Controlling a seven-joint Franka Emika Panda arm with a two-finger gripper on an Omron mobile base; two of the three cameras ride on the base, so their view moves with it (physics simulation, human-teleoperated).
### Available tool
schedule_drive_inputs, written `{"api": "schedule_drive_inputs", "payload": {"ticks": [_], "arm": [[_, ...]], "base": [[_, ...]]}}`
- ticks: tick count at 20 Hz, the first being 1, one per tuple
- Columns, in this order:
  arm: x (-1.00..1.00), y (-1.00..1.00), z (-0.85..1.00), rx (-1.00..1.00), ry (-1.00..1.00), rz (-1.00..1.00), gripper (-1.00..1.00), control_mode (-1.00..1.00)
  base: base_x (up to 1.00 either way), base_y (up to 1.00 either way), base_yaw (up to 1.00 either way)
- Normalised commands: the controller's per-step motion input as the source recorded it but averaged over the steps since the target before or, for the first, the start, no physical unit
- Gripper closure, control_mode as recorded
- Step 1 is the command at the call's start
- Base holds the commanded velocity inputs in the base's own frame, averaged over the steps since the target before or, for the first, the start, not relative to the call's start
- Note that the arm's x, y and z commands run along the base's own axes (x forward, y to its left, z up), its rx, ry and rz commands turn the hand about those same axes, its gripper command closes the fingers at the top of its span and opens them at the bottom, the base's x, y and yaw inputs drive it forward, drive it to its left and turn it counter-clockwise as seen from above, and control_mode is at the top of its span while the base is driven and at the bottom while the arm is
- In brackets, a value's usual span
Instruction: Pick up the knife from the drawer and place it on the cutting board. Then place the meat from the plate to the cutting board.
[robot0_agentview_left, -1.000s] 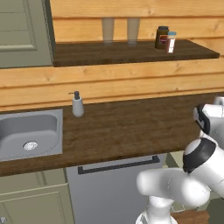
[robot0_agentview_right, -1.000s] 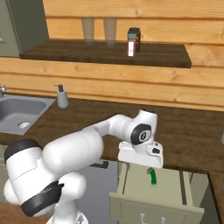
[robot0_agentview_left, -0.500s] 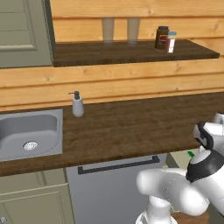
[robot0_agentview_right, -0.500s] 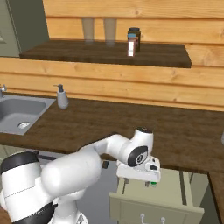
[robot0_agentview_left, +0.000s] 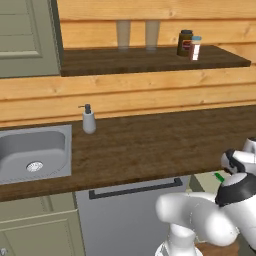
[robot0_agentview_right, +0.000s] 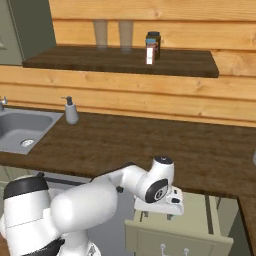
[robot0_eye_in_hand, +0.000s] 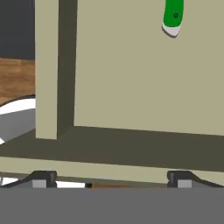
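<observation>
you had the gripper (robot0_eye_in_hand: 109, 177) wide open and empty, low over the open drawer (robot0_eye_in_hand: 131, 78). the knife (robot0_eye_in_hand: 172, 17) lay on its floor well ahead and to one side, green handle running away from the fingertips.

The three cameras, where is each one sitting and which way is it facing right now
Left base view: behind the arm on its left, facing counter, sink, shelf; arm lower right.
Right base view: behind on the right, same counter; arm lower left, hand over the open drawer.
Hand view: on the hand, looking down into the drawer at the knife; open gripper at the bottom.
Both base views share the soap dispenser.
</observation>
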Motion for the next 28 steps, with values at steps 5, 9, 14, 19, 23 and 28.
{"api": "schedule_drive_inputs", "payload": {"ticks": [5, 9, 14, 19, 23, 28], "arm": [[0.01, -0.12, -0.32, 0.0, 0.0, 0.0, -1.0, -1.0], [0.0, -0.04, -0.26, 0.0, 0.0, 0.0, -1.0, -1.0], [0.03, 0.0, -0.09, 0.0, 0.0, 0.0, -1.0, -1.0], [0.04, -0.01, -0.01, 0.0, 0.0, 0.0, -1.0, -1.0], [0.01, -0.04, 0.0, 0.01, 0.0, 0.0, -1.0, -1.0], [0.12, 0.0, 0.0, 0.0, 0.0, 0.0, -1.0, -1.0]], "base": [[0.0, 0.0, 0.0], [0.0, 0.0, 0.0], [0.0, 0.0, 0.0], [0.0, 0.0, 0.0], [0.0, 0.0, 0.0], [0.0, 0.0, 0.0]]}}
